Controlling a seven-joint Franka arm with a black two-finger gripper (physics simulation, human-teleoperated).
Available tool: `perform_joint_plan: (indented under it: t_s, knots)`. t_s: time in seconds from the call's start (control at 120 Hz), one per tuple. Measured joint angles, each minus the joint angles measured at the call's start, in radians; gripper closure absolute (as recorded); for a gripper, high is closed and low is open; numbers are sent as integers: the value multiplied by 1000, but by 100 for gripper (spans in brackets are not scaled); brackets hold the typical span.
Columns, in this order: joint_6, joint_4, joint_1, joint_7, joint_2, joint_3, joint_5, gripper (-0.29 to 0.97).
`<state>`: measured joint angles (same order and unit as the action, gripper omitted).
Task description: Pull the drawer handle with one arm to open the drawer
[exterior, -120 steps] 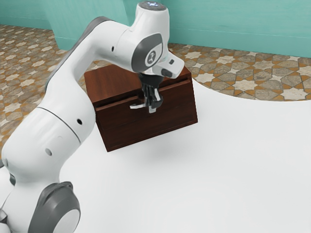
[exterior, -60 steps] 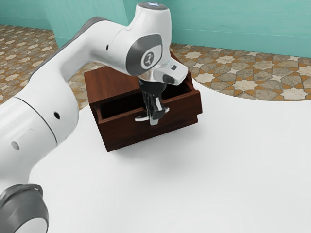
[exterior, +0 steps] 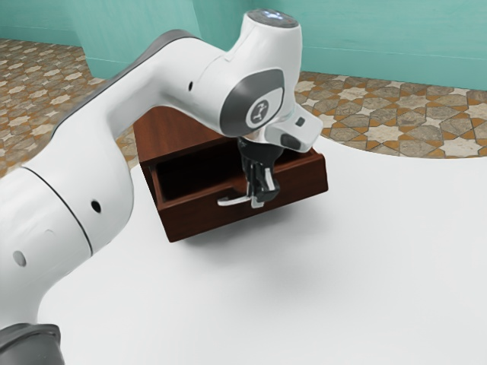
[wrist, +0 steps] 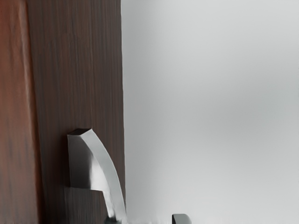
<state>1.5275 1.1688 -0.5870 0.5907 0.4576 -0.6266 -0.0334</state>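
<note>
On the white surface, near its rounded edge, stands a dark brown wooden cabinet with its drawer pulled out toward the exterior view's right. The drawer's dark inside is in sight behind its front panel. A curved silver metal handle sits on the front of the drawer. The black two-finger claw comes down on it from above, its fingers drawn narrow and gripping the handle at the end nearer the exterior view's right. The white jointed robot arm sweeps in from the exterior view's left. Its grey-capped wrist hangs over the cabinet and covers part of the cabinet's top and the drawer's far corner.

Beyond the surface lies a floor of brown and cream patterned tiles, and behind that rises a plain teal wall.

From the wrist, the handle arches off the dark wood grain of the drawer front and runs down under the hand. The pale surface spreads beside the drawer front.

Compared with a second ago, when the drawer front sat almost flush with the cabinet, the drawer now stands well open. It is also farther out than half a second ago. The claw, the handle and the wrist have all shifted toward the exterior view's right, while the cabinet keeps its place.
</note>
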Motion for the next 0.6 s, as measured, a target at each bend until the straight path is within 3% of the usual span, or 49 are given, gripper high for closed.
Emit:
perform_joint_plan:
  t_s: [0.175, 0.283, 0.517, 0.6]
  knots:
    - [9, 39, -34, -10, -13, -26, 14, 54]
    - [11, 59, -88, -16, -23, -78, 31, 61]
    - [14, 62, -99, -23, -25, -101, 49, 63]
    - [14, 62, -99, -24, -35, -103, 51, 59]
